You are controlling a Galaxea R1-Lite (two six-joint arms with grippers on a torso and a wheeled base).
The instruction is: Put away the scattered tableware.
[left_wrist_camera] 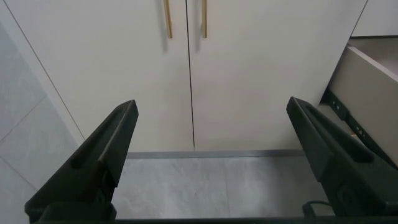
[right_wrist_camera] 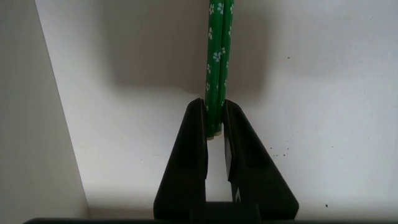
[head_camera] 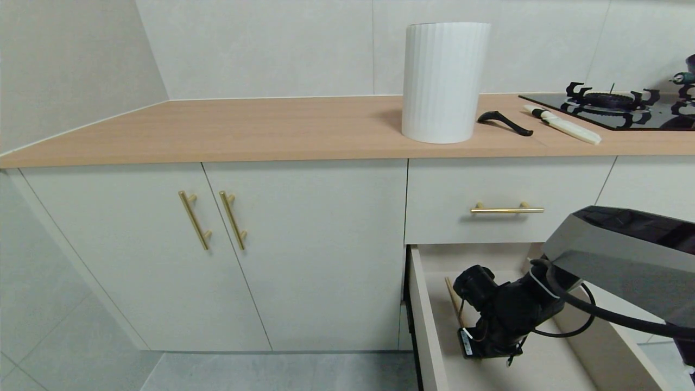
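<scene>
Here the right gripper (right_wrist_camera: 215,112), low in the open drawer (head_camera: 425,309), is clamped on the end of a pair of green chopsticks (right_wrist_camera: 218,56) beside the drawer's side wall. Released while tilted, they could scatter or strike that wall; the left gripper (left_wrist_camera: 211,107) hangs wide apart, empty.

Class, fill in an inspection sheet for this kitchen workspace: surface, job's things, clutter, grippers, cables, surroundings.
Surface: wooden counter.
Job's things: green chopsticks inside the open drawer; black utensil and white knife on the counter.
Clutter: white canister on the counter.
Grippers: right gripper shut on the chopsticks; left gripper with jaws open, facing the cabinet doors.
Cables: black cable looped over the drawer.
Surroundings: hob, tiled wall, grey floor.
</scene>
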